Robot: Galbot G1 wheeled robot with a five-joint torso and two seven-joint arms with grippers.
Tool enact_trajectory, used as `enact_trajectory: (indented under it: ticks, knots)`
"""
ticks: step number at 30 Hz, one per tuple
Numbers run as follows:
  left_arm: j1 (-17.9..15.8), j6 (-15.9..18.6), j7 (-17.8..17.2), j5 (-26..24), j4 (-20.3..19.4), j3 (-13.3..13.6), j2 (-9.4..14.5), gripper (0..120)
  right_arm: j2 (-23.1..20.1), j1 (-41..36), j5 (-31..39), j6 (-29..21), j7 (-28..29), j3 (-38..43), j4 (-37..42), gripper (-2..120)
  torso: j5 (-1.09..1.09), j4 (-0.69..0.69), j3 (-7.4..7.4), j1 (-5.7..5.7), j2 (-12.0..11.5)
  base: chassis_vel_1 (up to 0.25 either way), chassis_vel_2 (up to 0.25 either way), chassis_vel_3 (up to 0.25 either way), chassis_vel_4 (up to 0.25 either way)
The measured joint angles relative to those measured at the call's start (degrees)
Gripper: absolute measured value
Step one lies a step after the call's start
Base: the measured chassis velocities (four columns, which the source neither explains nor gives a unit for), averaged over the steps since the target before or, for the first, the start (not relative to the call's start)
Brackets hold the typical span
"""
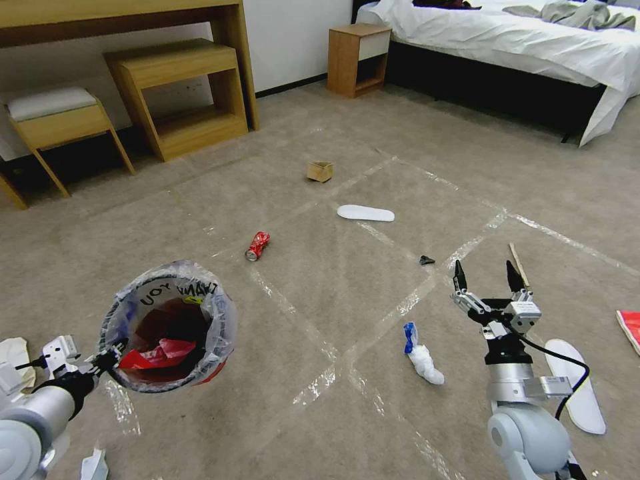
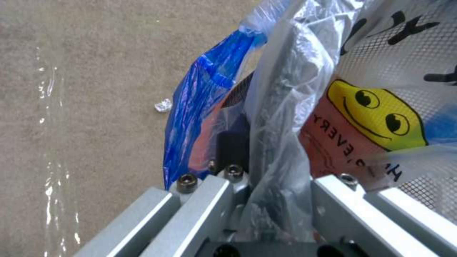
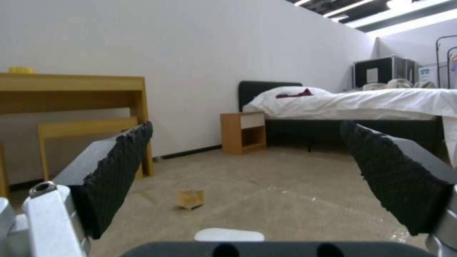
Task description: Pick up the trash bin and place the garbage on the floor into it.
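The left gripper (image 1: pixel 110 353) is clamped on the rim of the bin (image 1: pixel 170 327), held off the floor (image 1: pixel 320 313) with a red wrapper inside. The right gripper (image 1: pixel 485 277) hangs spread and empty. Collecting seems underway; the wad (image 1: pixel 420 353) lies nearest, so a downward reach comes next.

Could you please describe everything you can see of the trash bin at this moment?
The trash bin is a small round mesh container lined with a clear, crinkly plastic bag folded over its rim, with black lettering and a yellow smiley print. It is held off the carpet, tilted so its mouth faces the head camera, by the left end effector clamped on its rim. Red litter lies inside.
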Motion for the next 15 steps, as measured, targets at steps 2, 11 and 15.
enact_trajectory:
  ticks: [2, 11, 15]
  knots:
    - [-0.1, 0.0, 0.0, 0.0, 0.0, 0.0, 0.0, 1, -0.1, 0.1, 0.1, 0.1, 0.0, 0.0, -0.1, 100, 0.0, 0.0, -0.01, 0.0, 0.0, 0.0, 0.0, 0.0, 0.0]
    - [-0.4, 0.0, 0.0, 0.0, 0.2, 0.0, 0.0, 1, -0.2, 0.4, 0.4, -0.1, 0.2, 0.0, -0.4, 100, 0.0, 0.01, 0.0, 0.0, 0.0, 0.0, 0.0, 0.0, 0.0]
    - [-0.6, 0.0, 0.0, 0.0, 0.5, 0.2, -0.2, 1, -0.6, 0.4, 0.8, -1.2, 1.5, -0.2, -0.4, 100, 0.0, 0.0, 0.0, 0.0, 0.0, 0.0, 0.0, 0.0, 0.0]
